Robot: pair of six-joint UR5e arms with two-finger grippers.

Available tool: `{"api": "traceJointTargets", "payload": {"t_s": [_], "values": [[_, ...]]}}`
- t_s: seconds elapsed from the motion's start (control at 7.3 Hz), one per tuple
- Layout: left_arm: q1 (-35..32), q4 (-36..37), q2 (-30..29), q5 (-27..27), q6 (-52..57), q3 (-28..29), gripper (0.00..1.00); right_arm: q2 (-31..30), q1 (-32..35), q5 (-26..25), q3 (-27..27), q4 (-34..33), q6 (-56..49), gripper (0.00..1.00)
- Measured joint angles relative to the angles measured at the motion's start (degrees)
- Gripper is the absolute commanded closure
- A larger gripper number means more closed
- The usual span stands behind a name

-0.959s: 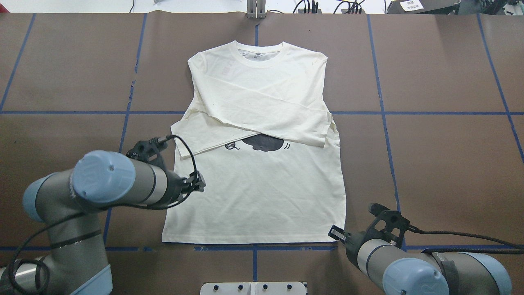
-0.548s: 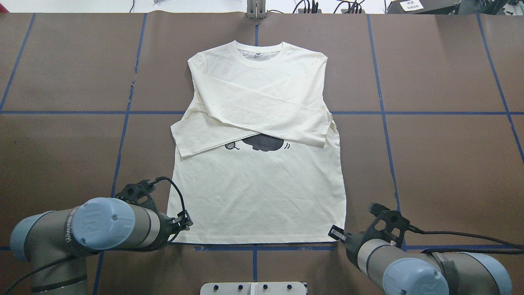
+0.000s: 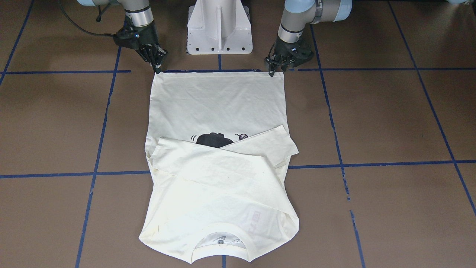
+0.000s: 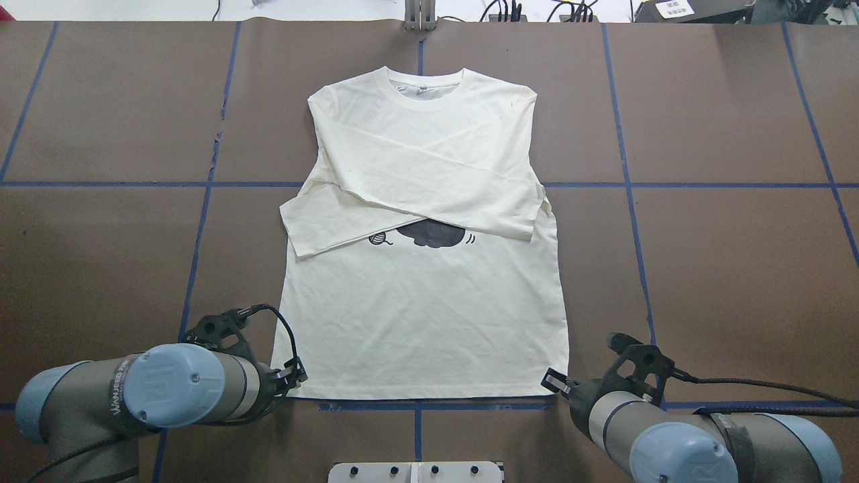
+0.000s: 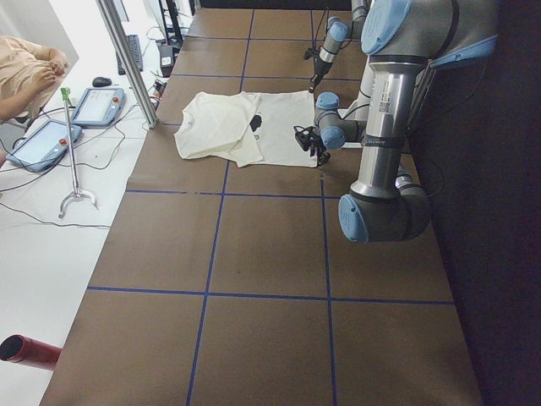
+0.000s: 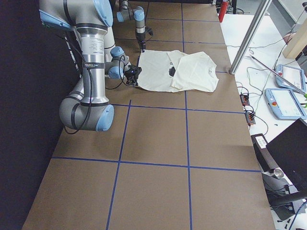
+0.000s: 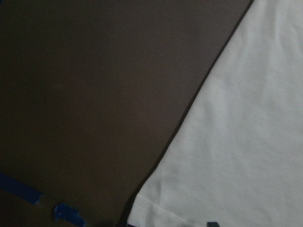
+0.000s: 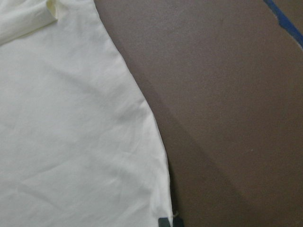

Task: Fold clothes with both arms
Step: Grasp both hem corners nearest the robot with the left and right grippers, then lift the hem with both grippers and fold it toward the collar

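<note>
Resting at the T-shirt (image 4: 423, 322) hem corners, left tool (image 4: 297, 378) and right tool (image 4: 554, 384); openness unclear.

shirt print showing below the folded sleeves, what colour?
The print is black, on a cream shirt; overhead exterior view shows it best.

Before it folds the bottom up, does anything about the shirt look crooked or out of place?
One thing: the sleeve cuff on the robot's left sticks out past the side edge of the shirt, and both folded sleeves lie slanted across the chest. The hem lies straight and flat.
</note>
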Motion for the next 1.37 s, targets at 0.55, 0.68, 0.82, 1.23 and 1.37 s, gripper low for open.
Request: {"api": "traceJointTargets", "payload": {"t_s": [0.55, 0.68, 0.82, 1.23, 1.37], "values": [[0.38, 0.37, 0.75, 0.24, -0.16, 0.05, 0.88, 0.01, -0.03, -0.02, 0.07, 0.0, 0.01, 1.0], [0.63, 0.38, 0.76, 0.25, -0.3, 0.03, 1.0, 0.01, -0.03, -0.02, 0.08, 0.0, 0.01, 1.0], [0.77, 0.4, 0.76, 0.24, -0.37, -0.12, 1.0, 0.01, -0.03, -0.02, 0.09, 0.0, 0.01, 1.0], [1.15, 5.02, 0.52, 0.15, -0.39, -4.49, 1.0, 0.14, 0.0, -0.08, 0.51, 0.0, 0.01, 1.0], [1.84, 9.16, 0.27, 0.0, -0.59, -8.42, 1.0, -0.26, -0.15, -0.06, 1.91, -0.04, 0.01, 1.0]]}}
